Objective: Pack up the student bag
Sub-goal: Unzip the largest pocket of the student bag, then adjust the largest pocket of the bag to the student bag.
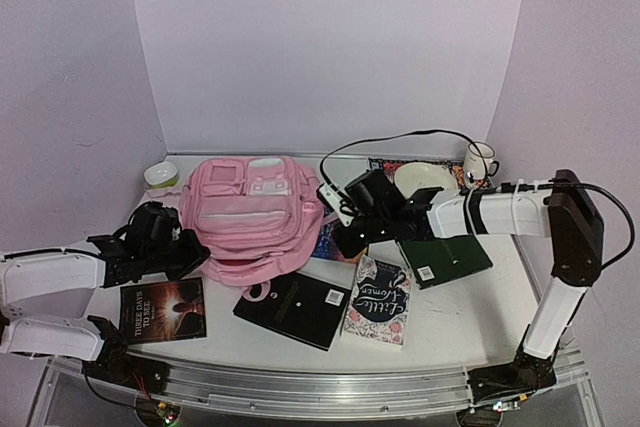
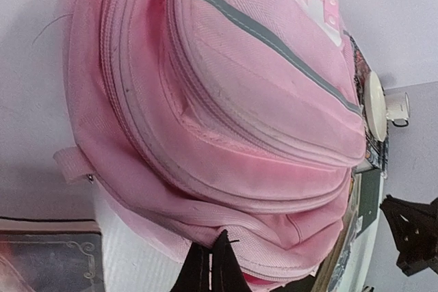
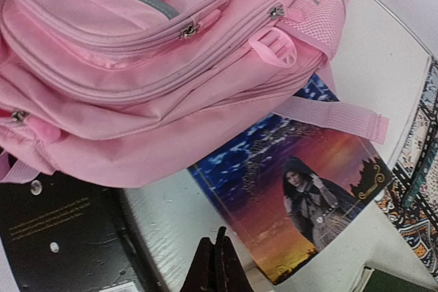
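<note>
We find the left gripper (image 2: 212, 270) clenched on fabric, its tips at the bag's (image 2: 226, 114) near edge. The bag is soft pink with a grey-striped pocket and lies flat. The right gripper (image 3: 217, 270) is clenched on nothing. Bare table (image 3: 164, 217) lies just ahead, black book (image 3: 61, 237) left, picture book (image 3: 301, 196) right, and beyond them the bag overlaps both.
</note>
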Controlling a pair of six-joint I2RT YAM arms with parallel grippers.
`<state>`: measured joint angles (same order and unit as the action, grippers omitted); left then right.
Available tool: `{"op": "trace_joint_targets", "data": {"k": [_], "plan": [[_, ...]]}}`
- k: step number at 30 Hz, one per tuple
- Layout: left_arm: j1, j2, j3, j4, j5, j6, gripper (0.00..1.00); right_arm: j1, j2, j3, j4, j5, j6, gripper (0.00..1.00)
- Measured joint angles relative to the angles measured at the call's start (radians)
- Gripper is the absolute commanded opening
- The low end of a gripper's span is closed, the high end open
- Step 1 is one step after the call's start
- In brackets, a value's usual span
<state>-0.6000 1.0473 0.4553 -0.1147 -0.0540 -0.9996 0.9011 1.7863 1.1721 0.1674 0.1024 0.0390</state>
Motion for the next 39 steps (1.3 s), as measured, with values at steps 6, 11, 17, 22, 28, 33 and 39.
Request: {"op": "trace_joint_targets", "data": {"k": [6, 11, 17, 22, 28, 33, 39], "plan": [[0.051, 0.018, 0.030, -0.050, 0.014, 0.083, 0.00, 0.042, 0.001, 0.058, -0.022, -0.134, 0.022, 0.09], [0.052, 0.043, 0.070, -0.068, 0.062, 0.125, 0.00, 0.055, 0.058, 0.142, -0.008, -0.254, 0.042, 0.22], [0.052, 0.046, 0.074, -0.069, 0.100, 0.140, 0.00, 0.055, 0.177, 0.198, 0.004, -0.338, 0.068, 0.39], [0.052, 0.048, 0.074, -0.069, 0.117, 0.140, 0.00, 0.055, 0.243, 0.222, 0.005, -0.358, 0.098, 0.48], [0.052, 0.053, 0.074, -0.068, 0.133, 0.140, 0.00, 0.050, 0.264, 0.240, 0.025, -0.372, 0.199, 0.55], [0.052, 0.053, 0.074, -0.068, 0.136, 0.140, 0.00, 0.035, 0.264, 0.240, 0.077, -0.405, 0.326, 0.56], [0.052, 0.053, 0.074, -0.067, 0.142, 0.140, 0.00, 0.015, 0.283, 0.240, 0.131, -0.449, 0.451, 0.53]]}}
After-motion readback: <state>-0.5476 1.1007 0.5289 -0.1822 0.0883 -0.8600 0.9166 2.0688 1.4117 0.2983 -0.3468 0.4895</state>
